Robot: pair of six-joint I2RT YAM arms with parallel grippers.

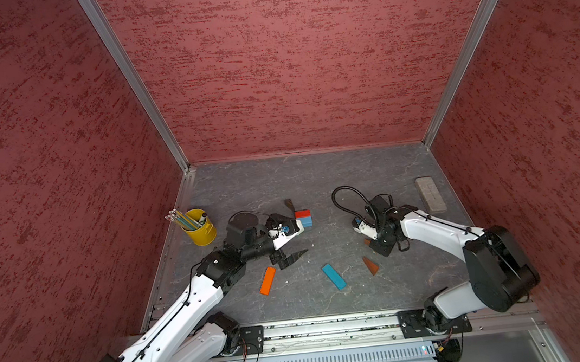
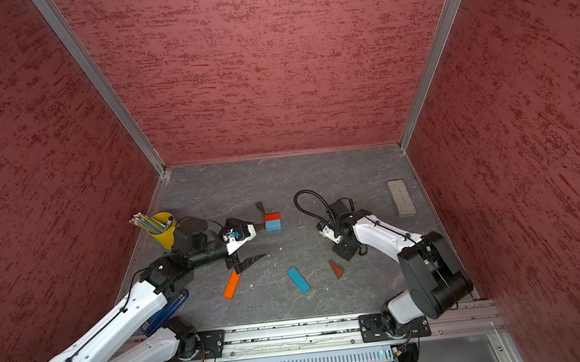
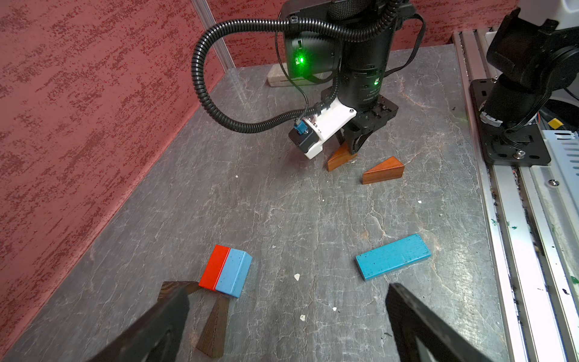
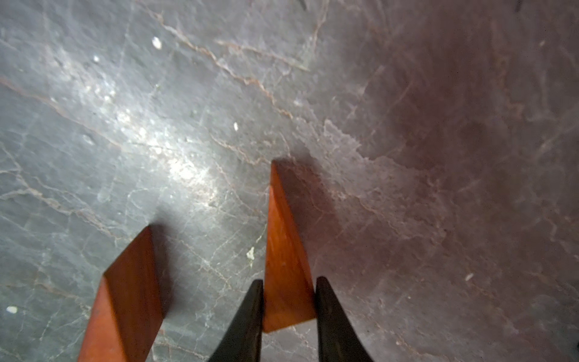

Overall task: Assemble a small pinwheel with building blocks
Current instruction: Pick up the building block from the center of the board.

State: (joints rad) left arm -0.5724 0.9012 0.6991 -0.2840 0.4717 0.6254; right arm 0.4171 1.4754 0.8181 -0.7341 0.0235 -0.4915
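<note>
The building blocks lie scattered over the grey bench [image 1: 281, 179], low and central in both top views. The right tool [image 4: 289, 279] is clamped on the thick end of an orange-brown wedge [image 4: 283, 238], right of centre. The wedge's long axis runs straight out from the jaws, thin tip leading. I cannot tell whether it touches the bench.

A second wedge [image 1: 371, 266] lies just below it, apart, with its tip toward the top of the frame. The left tool [image 3: 287, 287] gapes wide and holds nothing, beside the red-and-blue cube [image 1: 303, 218]. Two dark brown wedges [image 3: 216, 329] lie close against the cube.

Lower down, the blue bar [image 1: 334, 276] slants from upper left to lower right, and the orange bar [image 1: 267, 280] from lower left to upper right. A grey block [image 1: 430, 194] sits far right and a yellow cup of pencils [image 1: 200, 228] at the left.
</note>
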